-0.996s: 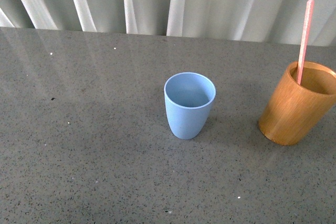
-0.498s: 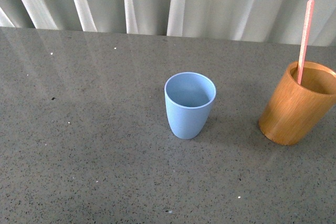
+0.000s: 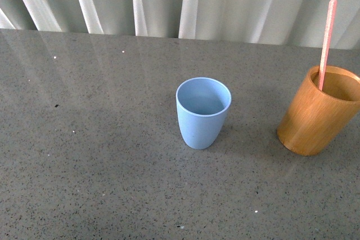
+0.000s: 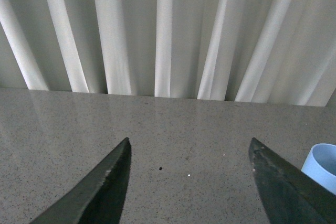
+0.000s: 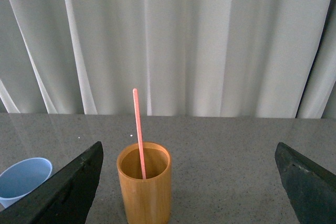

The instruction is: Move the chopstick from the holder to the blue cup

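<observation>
No visible shift against a second ago; front-view layout unchanged. White pleated curtain [image 3: 225,4] across the whole back. Grey speckled tabletop [image 3: 101,139] carrying everything, with a glossy sheen toward the far edge. Left tool [image 4: 189,140], left wrist view: two dark fingers spread wide apart, clamped on nothing, only bare tabletop between them; rim of the blue cup [image 4: 321,166] just showing past the outer side of one finger. Right tool [image 5: 189,144], right wrist view: fingers likewise spread wide, clamped on nothing; holder [image 5: 144,187] framed in the gap but farther out, clear of both fingers. Holder in front view: orange-brown wooden cylinder, upright, at the far right side of the tabletop. Blue cup in front view: light blue tumbler tapering to a narrower base, upright near the middle of the tabletop, left of the holder and well apart from it, mouth open upward. Chopstick [image 3: 326,43]: thin pink stick, lower end down inside the holder, close to upright with a slight lean, upper part standing well clear of the rim, not touching either tool.
</observation>
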Robot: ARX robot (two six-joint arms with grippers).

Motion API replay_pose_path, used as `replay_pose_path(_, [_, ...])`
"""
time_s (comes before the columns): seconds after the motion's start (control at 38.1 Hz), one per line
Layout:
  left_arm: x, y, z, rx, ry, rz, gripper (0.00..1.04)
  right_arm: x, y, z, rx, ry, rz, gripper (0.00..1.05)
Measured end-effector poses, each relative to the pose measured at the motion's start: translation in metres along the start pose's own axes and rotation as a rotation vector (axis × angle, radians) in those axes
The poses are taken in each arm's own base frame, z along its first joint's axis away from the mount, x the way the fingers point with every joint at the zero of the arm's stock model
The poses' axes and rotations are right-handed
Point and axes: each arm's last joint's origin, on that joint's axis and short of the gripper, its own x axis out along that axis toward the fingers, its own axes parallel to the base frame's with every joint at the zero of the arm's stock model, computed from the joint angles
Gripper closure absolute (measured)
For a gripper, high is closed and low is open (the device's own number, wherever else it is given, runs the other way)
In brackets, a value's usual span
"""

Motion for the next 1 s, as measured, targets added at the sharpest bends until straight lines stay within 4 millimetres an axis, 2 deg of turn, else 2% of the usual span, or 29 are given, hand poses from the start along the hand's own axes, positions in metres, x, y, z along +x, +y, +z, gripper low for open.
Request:
replay_pose_path(0.13, [0.0,0.0,0.0,0.0,0.0,0.0,0.07,0.0,0.0,0.0,0.0,0.0,0.0,0.1])
replay_pose_path(0.16, [0.0,0.0,0.0,0.001,0.0,0.0,0.05,0.0,0.0,0.0,0.0,0.0,0.0,0.1])
replay_pose_path(0.21, [0.0,0.0,0.0,0.0,0.0,0.0,0.08,0.0,0.0,0.0,0.0,0.0,0.0,0.1])
replay_pose_path(0.6, [0.0,0.0,0.0,0.0,0.0,0.0,0.07,0.0,0.0,0.0,0.0,0.0,-0.001,0.1])
replay_pose_path(0.68, [0.0,0.0,0.0,0.0,0.0,0.0,0.07,0.002,-0.001,-0.003,0.014,0.216,-0.056,0.1])
replay_pose_path(0.73, [0.0,0.0,0.0,0.0,0.0,0.0,0.07,0.005,-0.004,-0.006,0.016,0.317,-0.065,0.1])
replay_pose_path(0.81, [0.0,0.0,0.0,0.0,-0.001,0.0,0.07,0.013,-0.008,-0.009,0.026,0.382,-0.058,0.1])
replay_pose_path(1.0, [0.0,0.0,0.0,0.0,-0.001,0.0,0.07,0.04,-0.017,-0.008,0.027,0.352,0.013,0.1])
